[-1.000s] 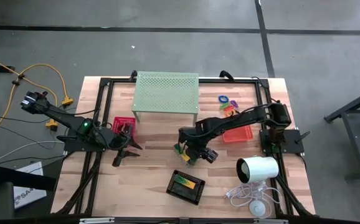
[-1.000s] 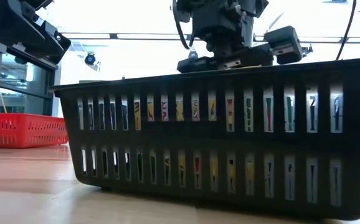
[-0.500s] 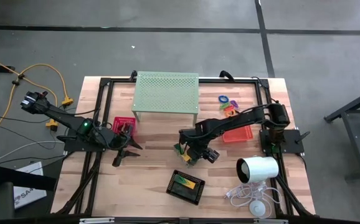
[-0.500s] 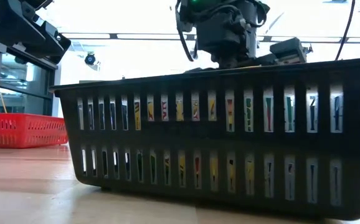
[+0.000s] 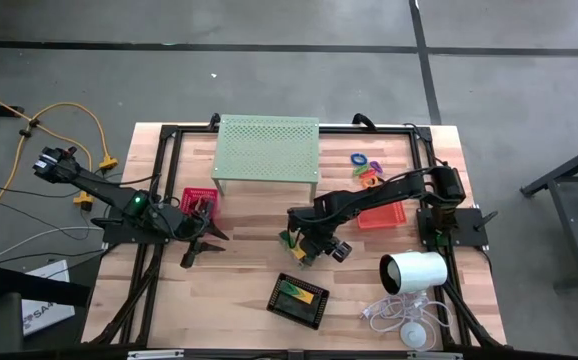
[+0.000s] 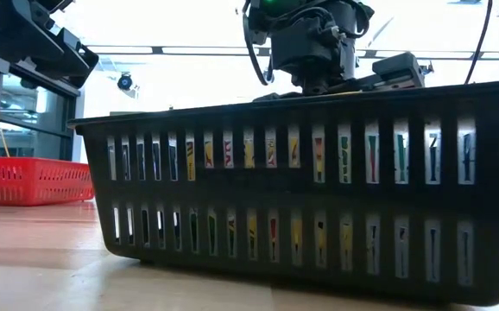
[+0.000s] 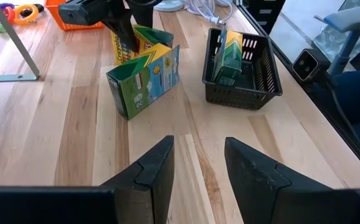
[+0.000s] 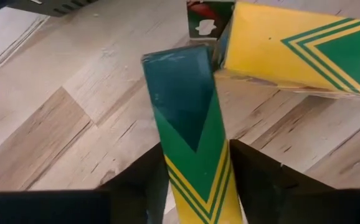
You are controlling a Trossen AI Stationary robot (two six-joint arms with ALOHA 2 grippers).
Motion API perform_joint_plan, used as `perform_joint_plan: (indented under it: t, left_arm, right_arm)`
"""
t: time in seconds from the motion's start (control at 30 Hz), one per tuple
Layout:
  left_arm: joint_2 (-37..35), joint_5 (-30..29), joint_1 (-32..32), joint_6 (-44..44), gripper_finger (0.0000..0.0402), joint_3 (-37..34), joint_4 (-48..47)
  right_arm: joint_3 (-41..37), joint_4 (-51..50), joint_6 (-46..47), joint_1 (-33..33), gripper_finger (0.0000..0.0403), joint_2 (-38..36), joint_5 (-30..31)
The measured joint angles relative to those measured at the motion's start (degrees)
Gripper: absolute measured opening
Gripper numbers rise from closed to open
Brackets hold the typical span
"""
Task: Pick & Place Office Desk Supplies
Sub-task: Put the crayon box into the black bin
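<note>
- A green-and-yellow crayon box [image 8: 192, 143] is clasped between the fingers of the right end effector [image 5: 304, 250] at mid-table [image 5: 249, 270].
- A second crayon box [image 8: 298, 53] is seen just beside it.
- The black tray [image 5: 298, 299], with another box inside, sits nearby.
- The left end effector [image 7: 195, 165] is spread, holding nothing, near the red tray [image 5: 197, 198].
- The green stand [image 5: 267, 150], the orange tray [image 5: 384, 214] and coloured rings [image 5: 362, 164] lie behind.

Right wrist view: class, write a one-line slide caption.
Right gripper straddles a green-and-yellow crayon box, a second box lying beside it on the wooden table.
</note>
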Motion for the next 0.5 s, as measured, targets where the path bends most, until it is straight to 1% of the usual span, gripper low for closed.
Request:
perform_joint_plan:
  t: [0.2,0.5]
  left_arm:
    - [0.0,0.0,0.0,0.0,0.0136,0.0,0.0]
    - [0.0,0.0,0.0,0.0,0.0136,0.0,0.0]
  right_arm:
    - [0.0,-0.5,1.3,0.0,0.0114,0.0,0.0]
    - [0.0,-1.0,1.5,0.0,0.0113,0.0,0.0]
